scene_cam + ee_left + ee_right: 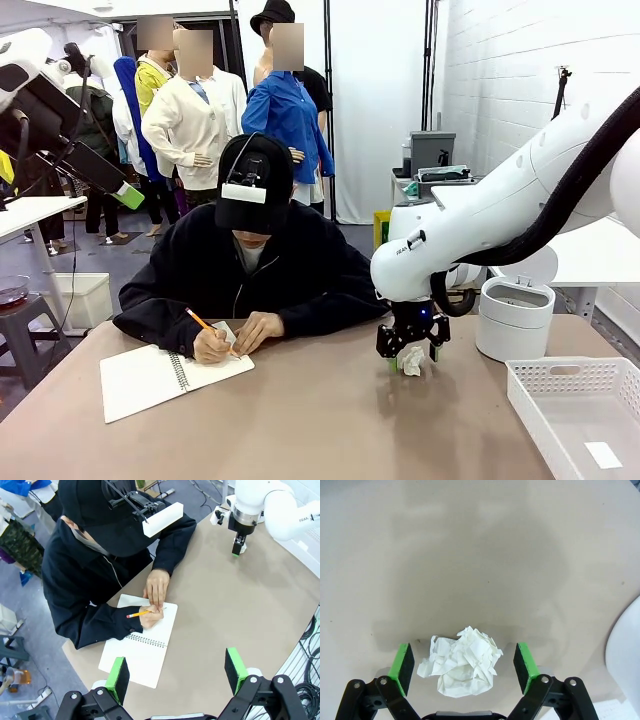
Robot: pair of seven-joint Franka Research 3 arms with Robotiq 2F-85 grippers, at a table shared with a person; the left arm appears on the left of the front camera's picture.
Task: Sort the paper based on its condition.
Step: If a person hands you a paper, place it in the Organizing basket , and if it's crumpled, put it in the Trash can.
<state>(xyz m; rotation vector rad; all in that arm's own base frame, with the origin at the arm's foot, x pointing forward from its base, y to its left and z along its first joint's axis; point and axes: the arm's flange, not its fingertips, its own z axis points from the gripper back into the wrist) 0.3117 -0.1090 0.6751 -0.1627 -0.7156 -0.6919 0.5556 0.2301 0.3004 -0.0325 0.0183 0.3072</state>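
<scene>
**Open grip around crumpled paper (463,667)**

Right end effector (462,650) straddles the lump, jaws wide, low centre of frame. Bare table (480,555) above; white bin (625,650) crowds the right edge. Left end effector (176,666) spread too, empty.

Front view: fixed at the near table (330,420) edge, facing across at the person (250,270). Left wrist: high, looking down on the same person and notebook (145,655) (lower left in front view). Right wrist: close, straight down on crumpled paper (465,665).
</scene>
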